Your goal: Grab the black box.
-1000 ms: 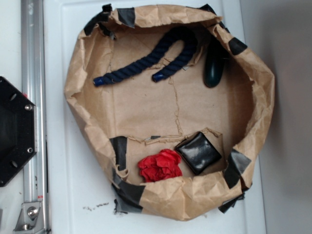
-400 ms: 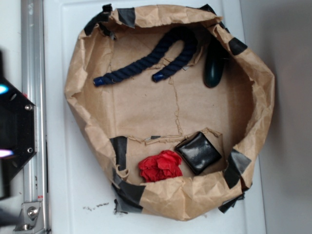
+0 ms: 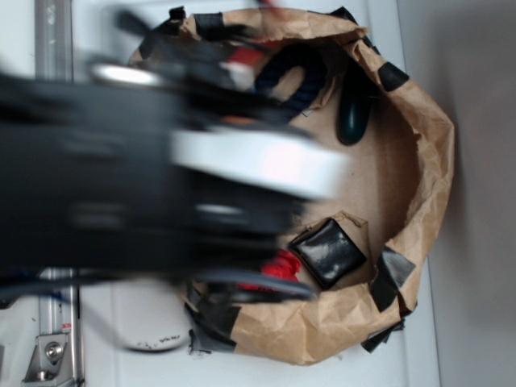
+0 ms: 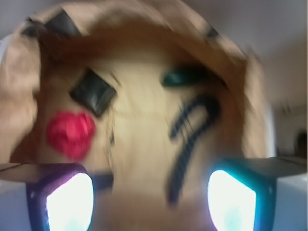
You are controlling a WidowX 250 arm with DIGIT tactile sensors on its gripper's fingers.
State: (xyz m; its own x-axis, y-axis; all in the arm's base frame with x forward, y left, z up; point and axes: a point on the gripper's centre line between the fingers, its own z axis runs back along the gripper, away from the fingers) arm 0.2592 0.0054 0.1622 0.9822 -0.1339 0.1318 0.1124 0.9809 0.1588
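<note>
The black box (image 3: pixel 328 251) is glossy, square and flat. It lies on the floor of a brown paper basket (image 3: pixel 427 161), near the front right wall and beside a red paper wad (image 3: pixel 284 264). My arm (image 3: pixel 121 185) sweeps in from the left as a dark blur and covers the basket's left half. In the wrist view the black box (image 4: pixel 94 91) sits far ahead at upper left, above the red wad (image 4: pixel 71 132). My gripper (image 4: pixel 150 199) is open, its two glowing fingers wide apart with nothing between them, well short of the box.
A dark blue rope (image 4: pixel 192 130) and a dark green-black oval object (image 3: pixel 352 113) lie toward the basket's back. Black tape patches (image 3: pixel 393 75) dot the crumpled paper rim (image 4: pixel 144 19). An aluminium rail (image 3: pixel 52 339) runs along the left of the white table.
My arm, absent a second ago, has swung in fast from the left over the basket. It now hides the rope's left part and most of the red wad. The box has not moved.
</note>
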